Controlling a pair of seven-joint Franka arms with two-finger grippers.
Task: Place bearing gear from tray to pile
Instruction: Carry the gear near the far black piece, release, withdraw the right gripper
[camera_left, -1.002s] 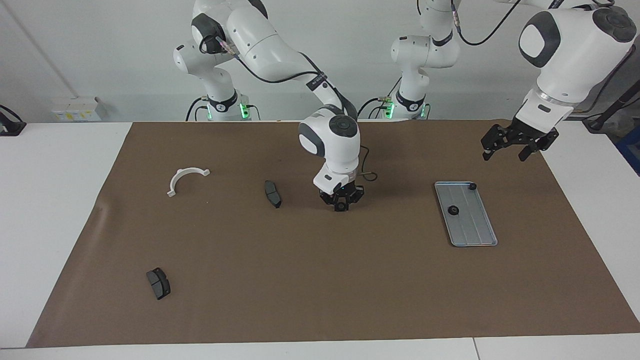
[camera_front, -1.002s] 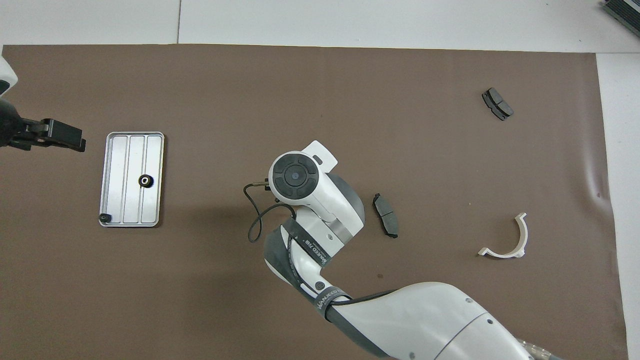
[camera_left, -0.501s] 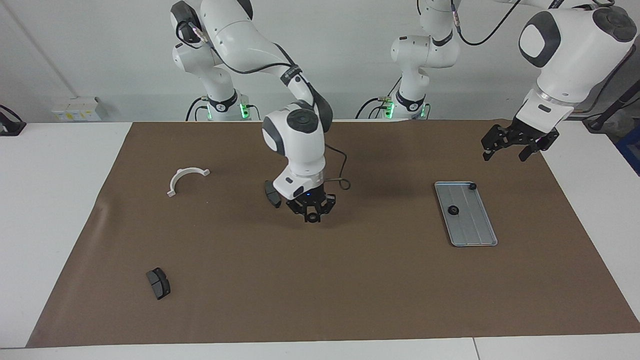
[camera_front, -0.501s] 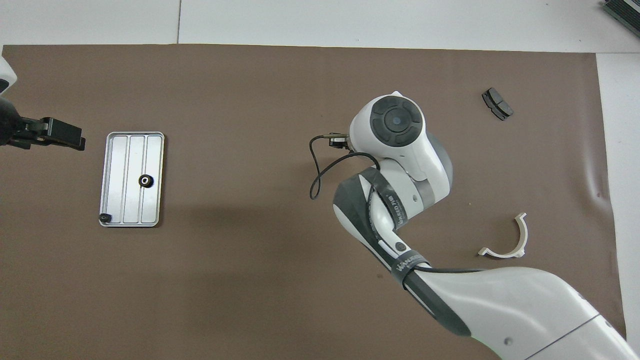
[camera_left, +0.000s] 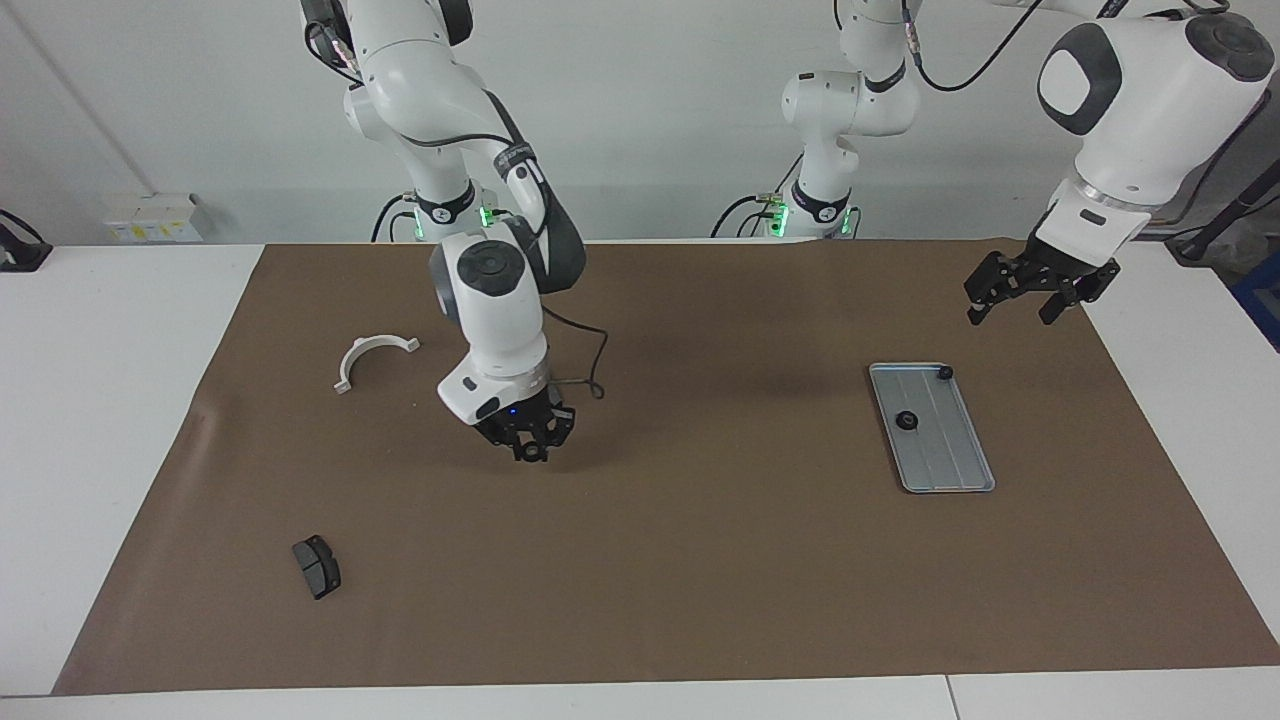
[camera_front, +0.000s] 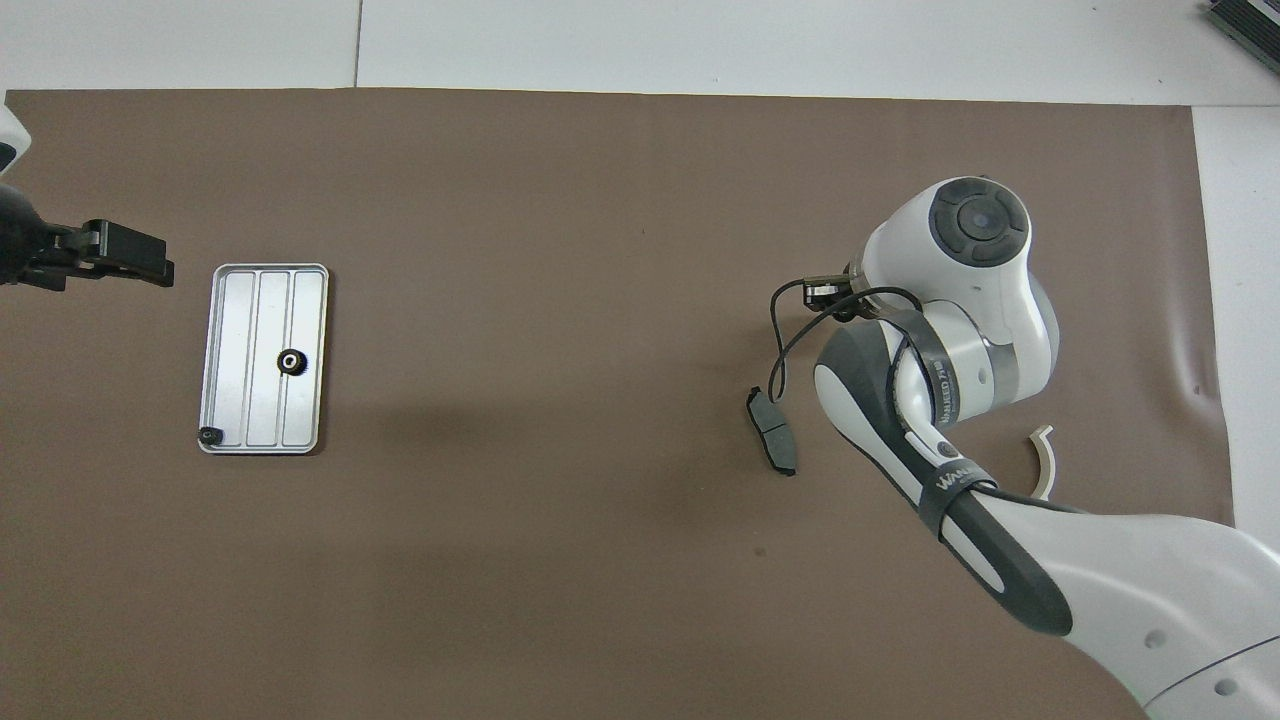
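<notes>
The grey-blue tray (camera_left: 950, 470) (camera_front: 230, 350) lies toward the left arm's end of the table. One black bearing gear (camera_left: 907, 420) (camera_front: 290, 362) rests on it, and a smaller black part (camera_left: 944, 373) (camera_front: 209, 436) sits in a corner. My right gripper (camera_left: 528, 452) hangs low over the mat among the pile's parts, shut on another small black bearing gear. The pile is a white bracket (camera_left: 372, 355) (camera_front: 1045, 460) and two dark brake pads (camera_left: 317, 566) (camera_front: 771, 430). My left gripper (camera_left: 1007, 315) waits open in the air by the tray.
A brown mat (camera_left: 700, 560) covers the white table (camera_left: 110, 400). The right arm's wrist and its looping cable (camera_front: 790, 330) hide part of the pile from above. A white box (camera_left: 155, 215) stands at the table's edge by the right arm's base.
My right arm has swung toward its own end of the table, carrying the gear from mid-mat to the scattered parts. The left arm has stayed in place.
</notes>
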